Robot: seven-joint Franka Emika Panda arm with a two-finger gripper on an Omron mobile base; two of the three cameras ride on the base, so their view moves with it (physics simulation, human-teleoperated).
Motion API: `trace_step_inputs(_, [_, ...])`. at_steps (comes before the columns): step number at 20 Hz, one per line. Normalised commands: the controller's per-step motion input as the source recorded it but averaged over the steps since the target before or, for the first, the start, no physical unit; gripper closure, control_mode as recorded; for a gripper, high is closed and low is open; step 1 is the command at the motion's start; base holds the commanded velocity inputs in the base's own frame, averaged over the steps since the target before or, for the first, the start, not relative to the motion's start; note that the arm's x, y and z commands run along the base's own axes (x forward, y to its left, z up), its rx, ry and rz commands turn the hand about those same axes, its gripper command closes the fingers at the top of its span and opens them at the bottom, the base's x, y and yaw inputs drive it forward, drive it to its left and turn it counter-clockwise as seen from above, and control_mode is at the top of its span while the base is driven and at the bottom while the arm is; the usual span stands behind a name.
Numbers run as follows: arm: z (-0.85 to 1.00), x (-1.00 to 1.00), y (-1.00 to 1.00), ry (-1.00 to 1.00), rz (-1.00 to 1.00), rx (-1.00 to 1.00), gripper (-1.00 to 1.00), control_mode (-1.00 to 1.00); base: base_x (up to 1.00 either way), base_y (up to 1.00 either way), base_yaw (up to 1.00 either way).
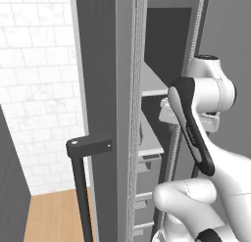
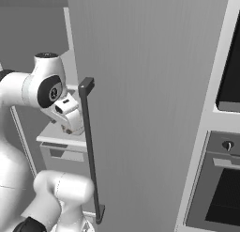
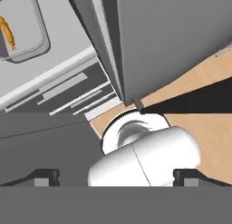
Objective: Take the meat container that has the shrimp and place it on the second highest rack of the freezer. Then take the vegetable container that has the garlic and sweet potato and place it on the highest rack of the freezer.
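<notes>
The freezer stands with its thick ribbed-edged door point(image 1: 100, 89) swung open and its black bar handle point(image 2: 89, 146) facing me. In the hand view the meat container point(image 3: 38, 35), a pale grey tray, rests on a pale shelf point(image 3: 68, 41) inside the freezer, at the upper left. The small curved orange shrimp point(image 3: 8, 32) lies in it. My gripper point(image 3: 117, 177) is open and empty, above and apart from the tray, looking down past the shelf front. In the right base view the hand point(image 2: 65, 112) hovers just over a shelf edge point(image 2: 58, 138). The vegetable container with the garlic and sweet potato is out of view.
The open door point(image 2: 140, 85) stands close on the arm's right. Lower drawer fronts point(image 3: 68, 89) sit under the shelf. A black-fronted wall oven point(image 2: 225, 179) is at the right. A white tiled wall point(image 1: 39, 64) and wooden floor point(image 1: 54, 216) lie left of the door.
</notes>
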Motion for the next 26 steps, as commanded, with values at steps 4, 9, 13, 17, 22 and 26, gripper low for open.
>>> trace_step_inputs(4, [-0.06, -0.28, -0.01, 0.0, 0.01, -0.01, -1.0, 1.0, -0.43, -0.03, 0.0])
trace_step_inputs(9, [0.0, 0.0, 0.0, 0.0, 0.0, 0.0, -1.0, 1.0, -0.73, -0.5, 0.0])
trace_step_inputs(13, [0.0, 0.0, 0.0, 0.0, 0.0, 0.0, -1.0, 1.0, -0.04, -0.99, 0.03])
trace_step_inputs(17, [0.0, 0.0, 0.0, 0.0, 0.0, 0.0, -1.0, 1.0, 0.04, -1.0, 0.09])
trace_step_inputs(22, [0.0, 0.0, 0.0, 0.0, 0.0, 0.0, -1.0, 1.0, 0.03, -1.0, 0.06])
trace_step_inputs(26, [0.0, 0.0, 0.0, 0.0, 0.0, 0.0, -1.0, 1.0, 0.06, -1.0, 0.04])
